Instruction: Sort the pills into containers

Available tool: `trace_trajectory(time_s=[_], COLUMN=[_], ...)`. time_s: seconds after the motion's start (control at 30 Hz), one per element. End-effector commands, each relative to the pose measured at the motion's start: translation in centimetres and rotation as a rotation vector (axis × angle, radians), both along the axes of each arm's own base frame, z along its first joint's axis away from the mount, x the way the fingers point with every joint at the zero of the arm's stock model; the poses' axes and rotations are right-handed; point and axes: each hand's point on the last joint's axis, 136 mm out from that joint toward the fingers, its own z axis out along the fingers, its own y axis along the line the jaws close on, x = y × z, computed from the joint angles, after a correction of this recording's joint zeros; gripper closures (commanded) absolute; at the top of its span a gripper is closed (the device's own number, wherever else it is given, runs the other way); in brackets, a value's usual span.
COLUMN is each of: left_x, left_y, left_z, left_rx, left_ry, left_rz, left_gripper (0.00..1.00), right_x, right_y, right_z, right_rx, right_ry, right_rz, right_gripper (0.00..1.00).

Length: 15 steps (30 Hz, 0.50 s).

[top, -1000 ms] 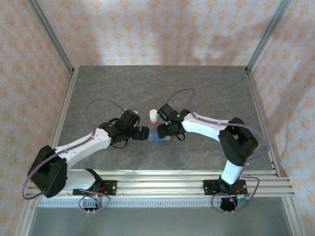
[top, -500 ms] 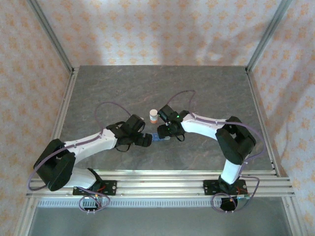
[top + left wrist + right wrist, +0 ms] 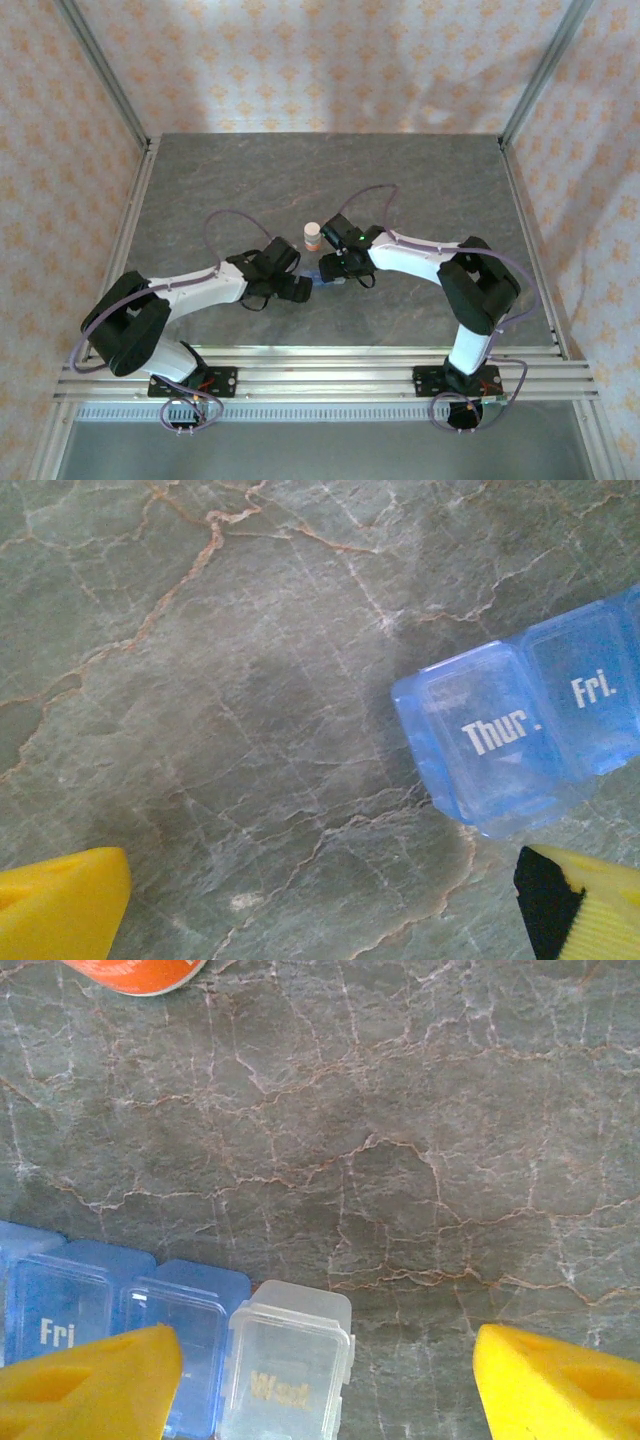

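Pillbox point(image 3: 535, 715): flat on table point(image 3: 200, 680), long axis 9-to-3 o'clock in top view. Left gripper point(image 3: 320, 880): jaws wide, empty; you have the Thur. end point(image 3: 480, 742) at 2 o'clock. Right gripper point(image 3: 328, 1360): jaws apart, empty, nearer, straddling Wed cell point(image 3: 290, 1375).

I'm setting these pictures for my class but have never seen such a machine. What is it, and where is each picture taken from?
These are two robot arms bolted to the near edge of a table. The wide picture looks down from above and behind; the left claw and right claw meet over a blue pill box, with an orange-and-white bottle standing just beyond it. The other two come from cameras on the wrists, so the yellow shapes are each claw's own fingers. The left wrist view shows the box's Thur and Fri lids; the right shows a clear piece marked Wed beside the blue ones. Both claws are open, holding nothing.
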Motion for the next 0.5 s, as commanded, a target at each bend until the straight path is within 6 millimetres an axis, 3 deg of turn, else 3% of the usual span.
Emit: trace_trajectory(time_s=[0.0,0.47], left_x=[0.4,2.8], left_y=[0.1,0.3], left_z=[-0.1,1.8], left_rx=[0.028,0.072], left_ry=[-0.029,-0.115], left_rz=[-0.012,0.018], left_gripper=[0.0,0.0], right_x=[-0.6,-1.0], right_y=[-1.0,-1.2], right_z=[-1.2,-1.7], right_rx=[-0.033,-0.03], right_ry=[0.025,0.038], right_rz=[-0.019,-0.02], right_gripper=[0.23,0.24])
